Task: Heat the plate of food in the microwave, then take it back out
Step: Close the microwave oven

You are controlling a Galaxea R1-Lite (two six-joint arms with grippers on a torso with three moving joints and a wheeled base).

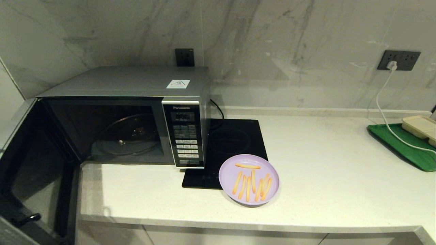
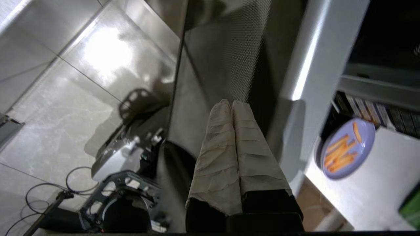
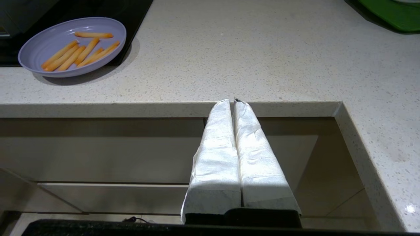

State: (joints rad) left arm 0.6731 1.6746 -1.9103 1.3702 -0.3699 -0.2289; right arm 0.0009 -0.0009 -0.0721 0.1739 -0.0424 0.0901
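The microwave (image 1: 122,115) stands with its door (image 1: 30,177) swung wide toward my left side, the glass turntable (image 1: 127,134) bare inside. The plate of food (image 1: 249,179) sits on the counter (image 1: 340,177), overlapping the front corner of the black cooktop (image 1: 235,143), just right of the keypad. My left gripper (image 2: 232,105) is pressed closed on nothing, low beside the outer face of the open door; my right gripper (image 3: 233,103) is likewise closed and empty, below the counter's front edge and well apart from the plate. I judge the step in hand to be closing the microwave door. To lift the plate well I would open the right fingers, pinch the raised rim on the near side, and keep the plate level so the fries stay put. How far the rim overhangs the cooktop I cannot quite tell.
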